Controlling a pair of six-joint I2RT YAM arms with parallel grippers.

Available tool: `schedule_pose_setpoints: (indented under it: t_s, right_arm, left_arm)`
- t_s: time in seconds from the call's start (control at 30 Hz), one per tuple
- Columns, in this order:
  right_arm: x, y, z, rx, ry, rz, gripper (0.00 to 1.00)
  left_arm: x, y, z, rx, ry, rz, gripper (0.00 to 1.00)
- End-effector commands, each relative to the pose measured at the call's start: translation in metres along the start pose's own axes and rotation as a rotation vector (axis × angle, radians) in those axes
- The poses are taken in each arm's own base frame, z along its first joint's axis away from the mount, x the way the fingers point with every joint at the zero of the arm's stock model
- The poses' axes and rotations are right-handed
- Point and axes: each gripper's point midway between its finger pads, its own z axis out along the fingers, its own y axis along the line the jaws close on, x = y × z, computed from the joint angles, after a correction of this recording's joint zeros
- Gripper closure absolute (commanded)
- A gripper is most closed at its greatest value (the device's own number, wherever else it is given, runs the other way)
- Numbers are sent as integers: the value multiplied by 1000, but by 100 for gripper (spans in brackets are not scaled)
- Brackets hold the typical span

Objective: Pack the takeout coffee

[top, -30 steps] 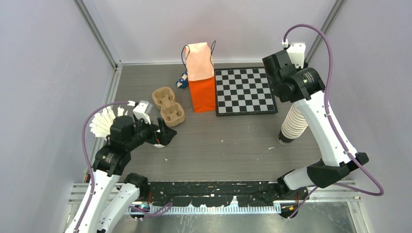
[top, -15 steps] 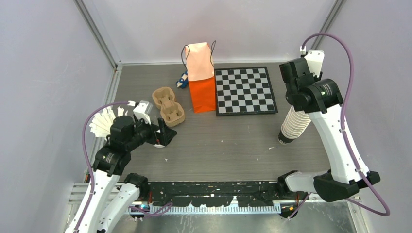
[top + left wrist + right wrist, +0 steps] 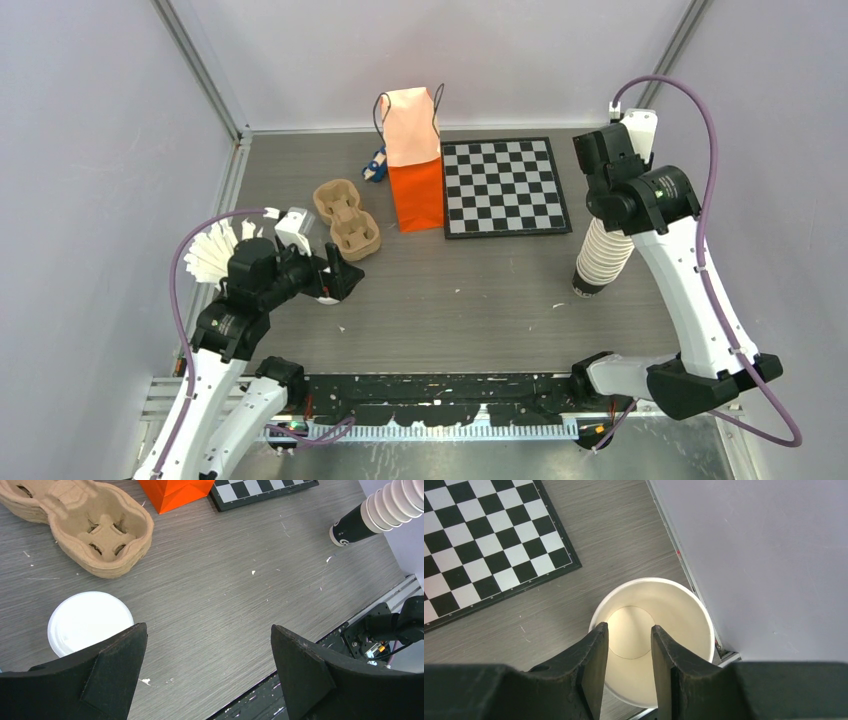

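Observation:
A flat round white lid lies on the table just beside my left gripper's left finger. In the top view it is almost hidden under that gripper (image 3: 338, 280). My left gripper (image 3: 207, 630) is wide open and empty, well above the table. The orange paper bag (image 3: 415, 165) stands upright at the back centre. My right gripper (image 3: 629, 630) hangs above the open mouth of the tall stack of lidless white cups (image 3: 674, 605); its jaws stand a narrow gap apart with nothing between them.
A brown pulp cup carrier (image 3: 345, 218) lies between the lid and the bag. A chessboard (image 3: 503, 187) lies right of the bag. The cup stack (image 3: 605, 255) leans at the right. Long thin white pieces (image 3: 208, 255) fan out at the left. The right wall is close to the stack.
My right arm has shifted slightly, staying above the cup stack. The left arm and the lid have not moved.

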Motion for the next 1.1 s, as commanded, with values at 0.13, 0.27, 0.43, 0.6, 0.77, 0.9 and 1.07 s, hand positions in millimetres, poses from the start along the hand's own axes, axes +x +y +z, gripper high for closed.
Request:
schedule_pose_setpoints:
  t_s: [0.13,0.27,0.43,0.6,0.77,0.9,1.07]
  right_arm:
    - [-27,-16,-21,-15,-83,78,58]
    - [-33,-10,-25,-59,-106,101,58]
    - [-22,-10,-18,-40,-74,61,58]
    - [-11,-9,-12,-26,-53,26,58]
    - [-1,1,-8,-74,-30,8,59]
    - [-3,-12,-9,-13,-47,6,63]
    - [-6,-16,-13,-22,-75,10,70]
  left_arm:
    - [-4,0,0,-1,-19,17,5]
    - [-4,0,-1,-3,-22,19,5]
    - [-6,0,-3,-5,-36,23,5]
    - [-5,-1,-2,2,-31,22,5]
    - [-5,-1,-2,5,-31,22,5]
    - [-5,-2,-4,6,-37,23,5]
    - [-6,-2,-3,8,-33,28,4]
